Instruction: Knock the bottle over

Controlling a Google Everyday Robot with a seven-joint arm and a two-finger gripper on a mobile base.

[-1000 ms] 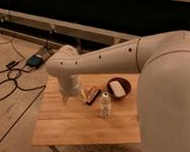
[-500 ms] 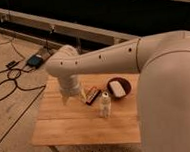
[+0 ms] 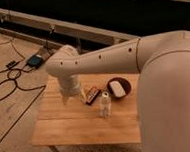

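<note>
While the bottle stands upright on the wooden counter, a little right of the middle and toward the near half, the task is not yet done. Its long axis is vertical, white cap on top, and nothing touches it.

The hand hangs below the bend of the pale arm, well above the left part of the counter and somewhat farther back than the bottle. It is turned downward and partly masked by the wrist above it, so I cannot tell how far open it is, nor whether it has hold of anything; nothing shows in its grasp. The bottle therefore lies to the hand's right and slightly nearer, with a gap of bare wood between them. A sideways push rightward and a touch nearward, meeting the bottle high on its body, looks like what would tip it, probably toward the right edge.

A flat reddish-brown packet lies between hand and bottle but set back to the far side, close to the bottle's far-left. It sits just off the direct line, and a sweep that runs too far back would likely drag it along. A dark bowl with something white in it rests to the far right of the bottle, near but apart, and a bottle falling that way might strike it. Off the counter, cables and a small dark box lie on the floor at far left, well apart.
</note>
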